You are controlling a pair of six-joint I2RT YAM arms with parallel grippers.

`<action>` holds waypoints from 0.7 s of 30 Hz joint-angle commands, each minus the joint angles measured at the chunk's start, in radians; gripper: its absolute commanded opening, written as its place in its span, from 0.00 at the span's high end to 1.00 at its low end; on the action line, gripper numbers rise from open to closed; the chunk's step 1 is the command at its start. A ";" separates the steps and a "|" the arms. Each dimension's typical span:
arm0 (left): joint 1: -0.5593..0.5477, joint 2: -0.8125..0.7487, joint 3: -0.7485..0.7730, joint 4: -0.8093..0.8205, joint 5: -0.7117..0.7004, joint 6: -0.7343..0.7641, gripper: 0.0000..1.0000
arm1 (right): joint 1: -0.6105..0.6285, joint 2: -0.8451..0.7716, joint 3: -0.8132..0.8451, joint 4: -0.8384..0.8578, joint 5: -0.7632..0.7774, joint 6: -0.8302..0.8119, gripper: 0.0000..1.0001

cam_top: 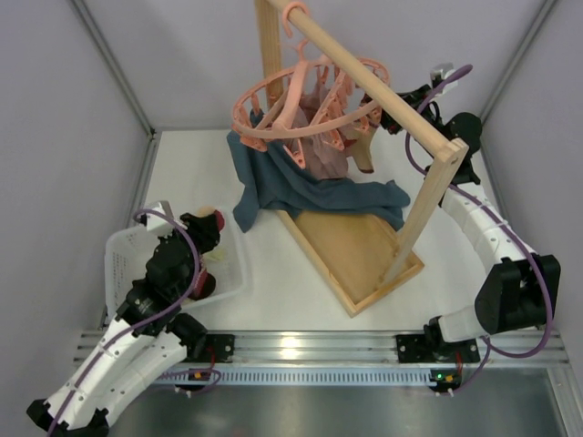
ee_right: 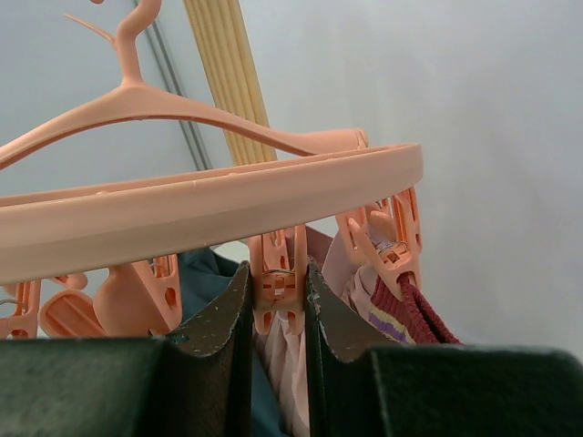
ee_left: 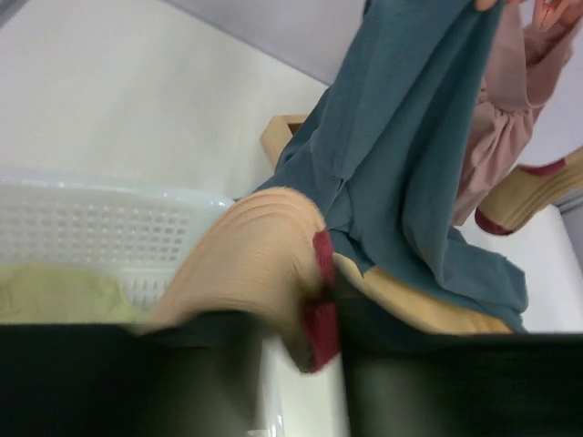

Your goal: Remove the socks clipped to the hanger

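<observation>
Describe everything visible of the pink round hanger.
The hanger is salmon-pink plastic: a double ring joined by spokes, small clip pegs hanging beneath, its top hook over the wooden bar. A blue-grey cloth, a dusty-pink garment and a cream sock with dark red trim hang from its pegs. The right tool has its fingers tight against both sides of one peg.

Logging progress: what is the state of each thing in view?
hanger: hooked on the wooden rack
cream sock: off the hanger, between fingers of left gripper, over basket
other cream sock: clipped to hanger
blue-grey cloth: hanging from hanger
right gripper: shut on clip peg
</observation>
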 commanded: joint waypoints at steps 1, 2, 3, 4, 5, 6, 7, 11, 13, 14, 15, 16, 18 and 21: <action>0.002 0.011 -0.019 -0.050 -0.063 -0.045 0.46 | 0.003 -0.009 0.038 0.027 -0.034 -0.002 0.99; 0.002 0.019 -0.020 -0.050 -0.071 -0.048 0.34 | 0.003 -0.012 0.037 0.020 -0.038 -0.005 0.99; 0.002 0.045 -0.018 -0.053 -0.074 -0.048 0.19 | 0.003 -0.014 0.030 0.020 -0.035 -0.005 0.98; 0.002 0.059 -0.013 -0.052 -0.080 -0.049 0.02 | 0.003 -0.019 0.015 0.032 -0.031 -0.004 0.97; 0.002 0.077 -0.010 -0.052 -0.083 -0.055 0.02 | 0.004 -0.020 0.009 0.039 -0.028 0.008 0.97; 0.002 0.112 -0.004 -0.052 -0.088 -0.062 0.02 | 0.004 -0.017 0.007 0.043 -0.031 0.011 0.96; 0.002 0.132 0.003 -0.049 -0.086 -0.065 0.02 | 0.006 -0.014 0.007 0.045 -0.034 0.016 0.96; -0.002 0.256 0.062 -0.041 -0.070 -0.103 0.02 | 0.017 0.004 0.010 0.031 -0.038 0.018 0.95; -0.017 0.278 0.085 -0.036 -0.083 -0.127 0.02 | 0.018 0.001 0.020 0.017 -0.040 0.015 0.94; -0.032 0.290 0.082 0.005 -0.118 -0.126 0.02 | 0.018 -0.003 0.021 0.002 -0.038 0.004 0.94; -0.078 0.297 0.074 0.045 -0.137 -0.111 0.02 | 0.021 -0.009 0.020 -0.004 -0.035 -0.001 0.93; -0.104 0.309 0.073 0.081 -0.163 -0.093 0.02 | 0.024 -0.020 0.017 -0.010 -0.031 -0.005 0.92; -0.193 0.372 0.077 0.209 -0.207 -0.019 0.03 | 0.027 -0.026 0.014 -0.027 -0.018 -0.021 0.91; -0.268 0.503 0.079 0.446 -0.120 0.095 0.05 | 0.032 -0.023 0.029 -0.058 -0.034 -0.025 0.85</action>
